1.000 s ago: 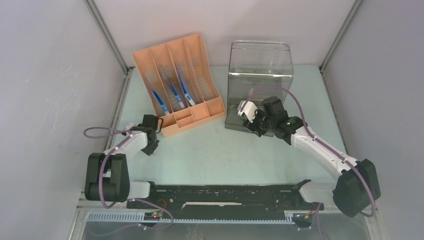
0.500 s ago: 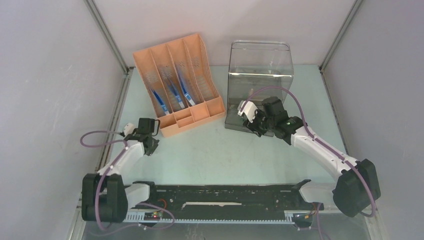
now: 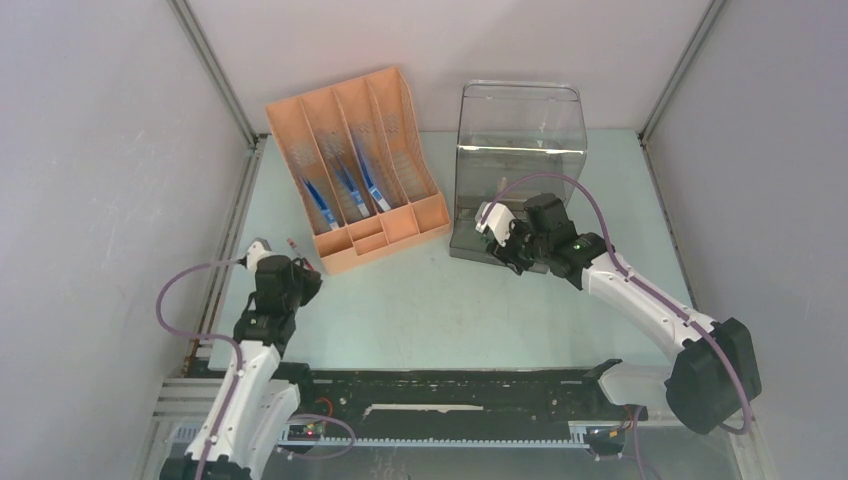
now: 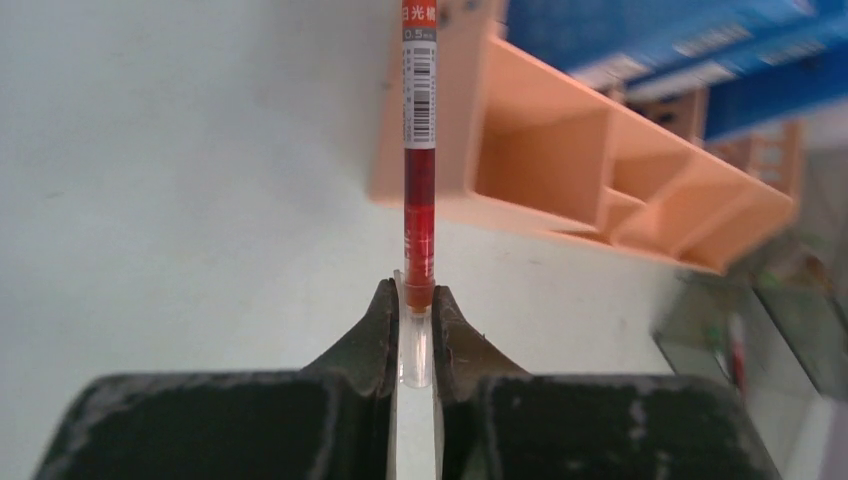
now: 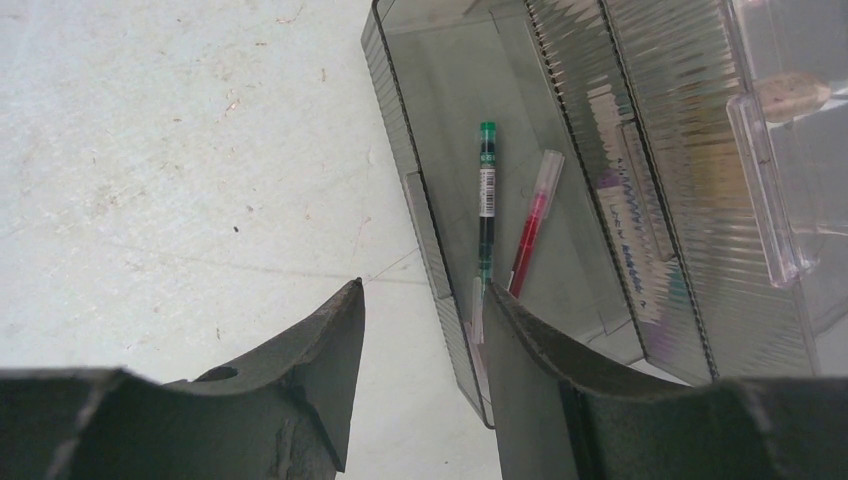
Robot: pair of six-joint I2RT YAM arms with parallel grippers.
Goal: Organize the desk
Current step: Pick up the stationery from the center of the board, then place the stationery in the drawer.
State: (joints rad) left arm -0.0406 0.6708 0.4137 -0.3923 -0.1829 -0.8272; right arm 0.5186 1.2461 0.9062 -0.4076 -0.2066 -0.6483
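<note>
My left gripper (image 4: 416, 290) is shut on the clear end of a red pen (image 4: 420, 170). The pen points ahead past the front corner of the orange organizer (image 4: 560, 150). From above, the left gripper (image 3: 290, 275) hangs over the desk (image 3: 440, 310) just left of that organizer (image 3: 360, 170). My right gripper (image 5: 425, 290) stands open, with nothing between its jaws, at the front edge of a smoky clear box (image 5: 560, 120). Its right finger overlaps the box's rim. A green pen (image 5: 487, 200) and another red pen (image 5: 530, 235) lie inside the box. In the top view the right gripper (image 3: 508, 256) is at the box's (image 3: 520, 150) front.
Blue folders (image 3: 345, 190) stand in the organizer's slots, and small open compartments run along its front. A black rail strip (image 3: 440, 385) lies along the desk's near edge. Grey walls and aluminium rails close in the left, right and back sides.
The left gripper has risen and moved slightly farther from the desk's near edge while still holding the red pen. The right arm has not moved.
</note>
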